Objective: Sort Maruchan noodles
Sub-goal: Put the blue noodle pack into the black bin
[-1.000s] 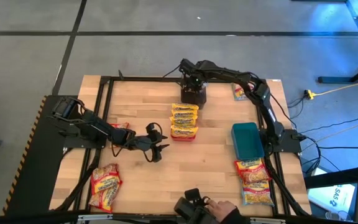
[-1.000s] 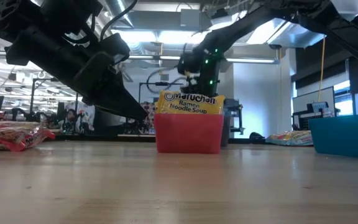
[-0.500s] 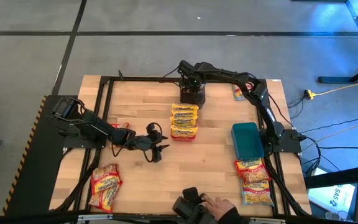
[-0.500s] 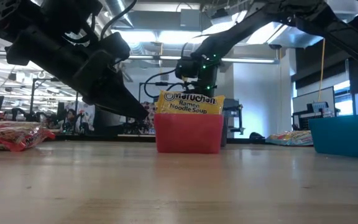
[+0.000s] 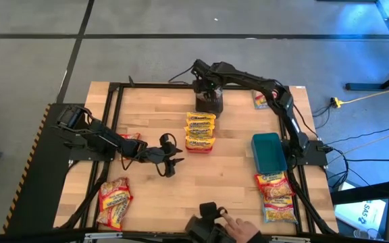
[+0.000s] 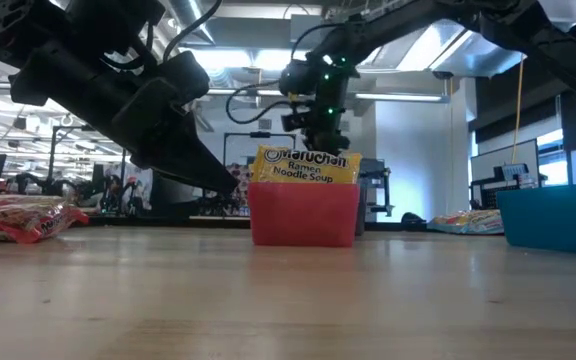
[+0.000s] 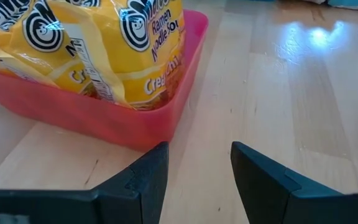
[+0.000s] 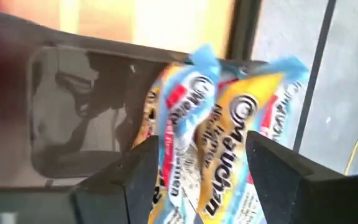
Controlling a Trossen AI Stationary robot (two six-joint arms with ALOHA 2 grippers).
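Your right hand (image 8: 191, 171) hangs spread over the grey bin (image 5: 209, 102), blue-marked packets (image 8: 229, 149) sitting inside, sorted by flavour. Left hand (image 7: 197, 165) waits spread beside the red bin (image 7: 166, 118).

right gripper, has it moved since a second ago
Yes. The right gripper has risen from the grey bin, judged against the red bin in the low view.

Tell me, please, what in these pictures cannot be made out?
- High view: what the grey bin holds; the right gripper covers it.
- Low view: the grey bin itself, behind the red bin.
- High view: labels on the packets by the teal bin, too small.
- Right wrist view: blue-edged packets blurred.
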